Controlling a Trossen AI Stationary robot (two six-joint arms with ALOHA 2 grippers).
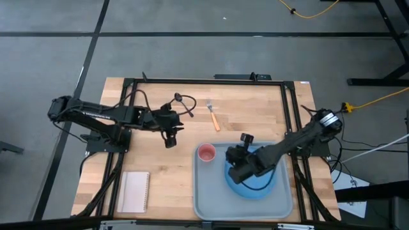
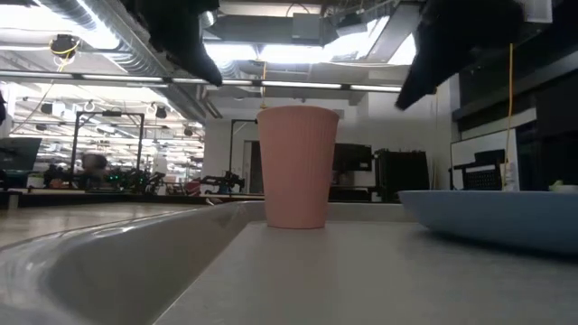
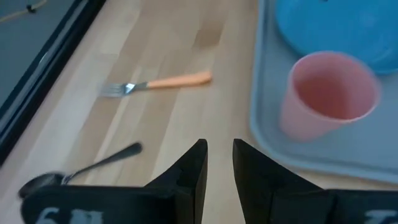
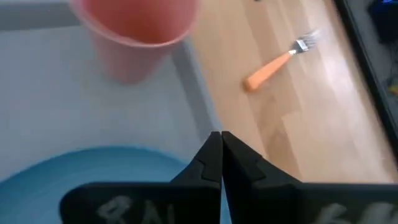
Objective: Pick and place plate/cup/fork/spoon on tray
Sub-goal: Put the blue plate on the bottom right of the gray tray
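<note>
The light grey-blue tray (image 1: 211, 204) lies at the table's near right. The light-blue plate (image 1: 262, 188) rests flat in it, and the pink cup (image 1: 206, 153) stands upright in its far left corner. The orange-handled fork (image 1: 213, 116) and the dark spoon (image 1: 184, 104) lie on the bare wood beyond the tray. My left gripper (image 3: 219, 146) hovers left of the cup with a narrow gap between its fingers and holds nothing. My right gripper (image 4: 219, 138) is shut and empty above the plate's far left edge (image 4: 93, 168).
A small white notepad (image 1: 134, 191) lies at the near left. A black frame (image 1: 204, 82) runs around the table's edges. The bare wood between the fork, the spoon and the tray's far rim (image 3: 264, 134) is free.
</note>
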